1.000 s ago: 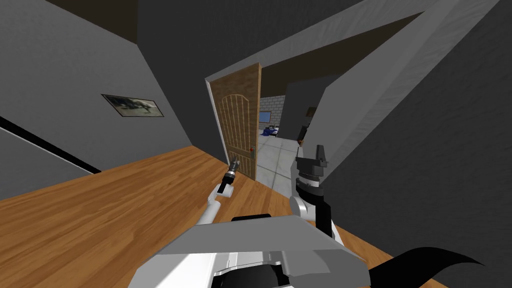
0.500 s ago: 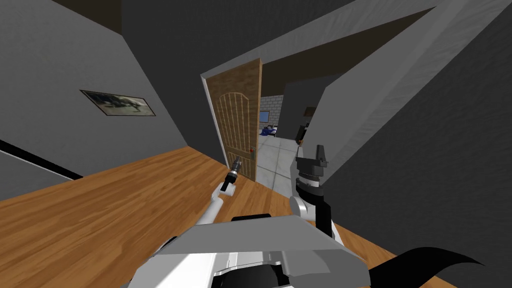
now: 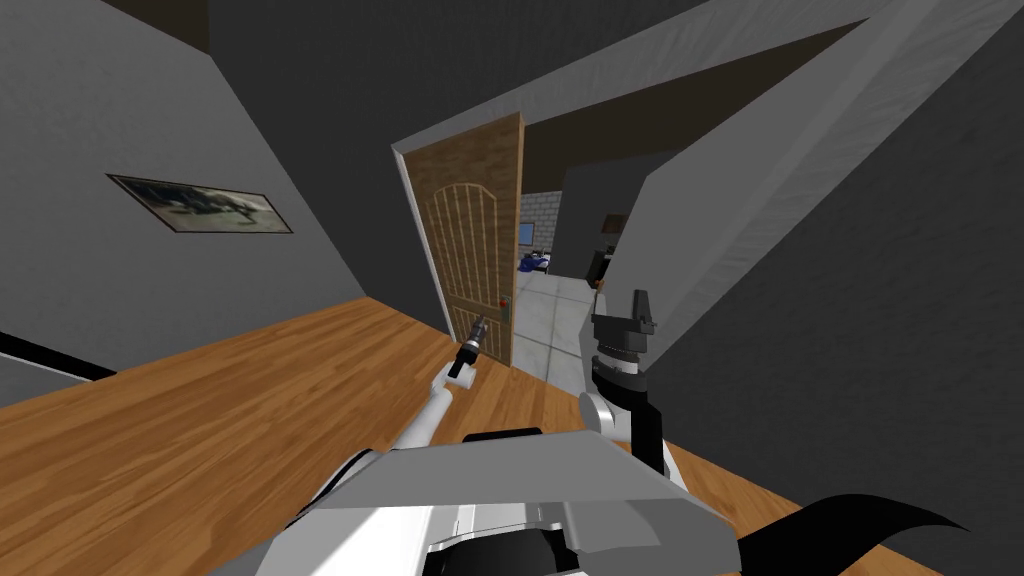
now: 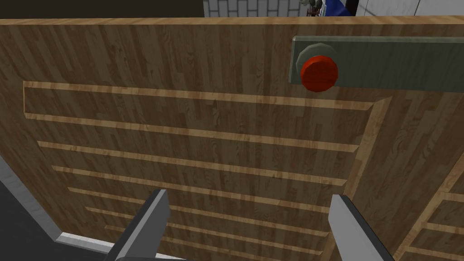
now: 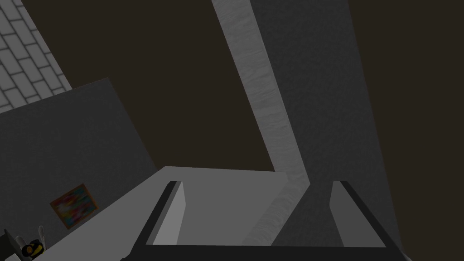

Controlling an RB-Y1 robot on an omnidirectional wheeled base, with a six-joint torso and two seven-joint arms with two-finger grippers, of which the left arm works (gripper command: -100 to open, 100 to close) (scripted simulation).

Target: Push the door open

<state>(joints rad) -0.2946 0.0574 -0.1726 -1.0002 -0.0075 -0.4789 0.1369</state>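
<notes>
Head view: the wooden door (image 3: pixel 475 250) stood part-way open, with tiled floor (image 3: pixel 545 310) showing past its free edge. The push looked begun, not finished. The left pincer (image 3: pixel 477 328) was low at the door, near that edge; the right pincer (image 3: pixel 638 305) hung raised, apart from the door.

Left wrist view: fingers spread wide, the door's panel close ahead, a red knob (image 4: pixel 319 73) beyond.

Right wrist view: fingers wide too.

No writing could be read anywhere.

A warm wood-plank floor (image 3: pixel 200 430) runs between dark grey walls (image 3: pixel 130 110). A framed picture (image 3: pixel 200 204) hangs on the left-hand wall, with a black strip (image 3: pixel 40 352) low along it. Farther in, a pale tiled floor (image 3: pixel 548 300) meets a light brick wall (image 3: pixel 542 208) under a dark brown ceiling (image 3: pixel 620 125). Something blue (image 3: pixel 536 262) lies on the tiles.
</notes>
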